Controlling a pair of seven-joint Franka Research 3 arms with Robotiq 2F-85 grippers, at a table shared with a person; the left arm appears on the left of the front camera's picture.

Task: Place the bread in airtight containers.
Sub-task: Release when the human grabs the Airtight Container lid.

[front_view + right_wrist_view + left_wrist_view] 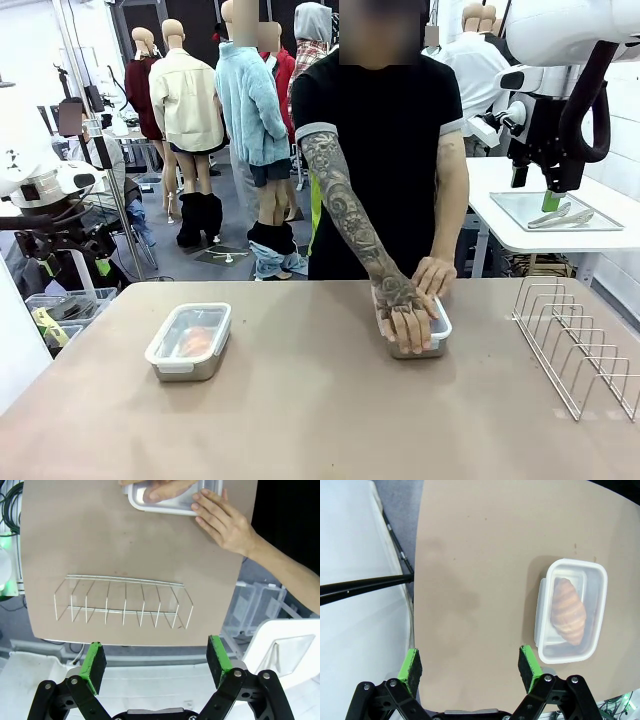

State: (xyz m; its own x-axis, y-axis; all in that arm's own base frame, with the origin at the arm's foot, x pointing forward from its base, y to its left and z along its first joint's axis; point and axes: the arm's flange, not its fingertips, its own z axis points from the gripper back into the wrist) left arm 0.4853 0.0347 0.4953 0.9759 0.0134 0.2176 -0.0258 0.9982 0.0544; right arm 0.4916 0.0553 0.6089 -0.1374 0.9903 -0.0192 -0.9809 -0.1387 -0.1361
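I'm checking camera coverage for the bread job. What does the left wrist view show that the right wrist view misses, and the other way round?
Left wrist view alone: a lidded container with a croissant lying inside, and the open left pincer above bare table.

Right wrist view alone: the person's hands pressing on the second container at the far edge, a wire rack standing on the table, and the open right pincer, holding nothing.

Both: the same brown table, seen from above.

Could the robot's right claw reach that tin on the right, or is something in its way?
The person's hands press on the right container, covering its lid. The right gripper, open, hangs off the table edge beyond the wire rack.
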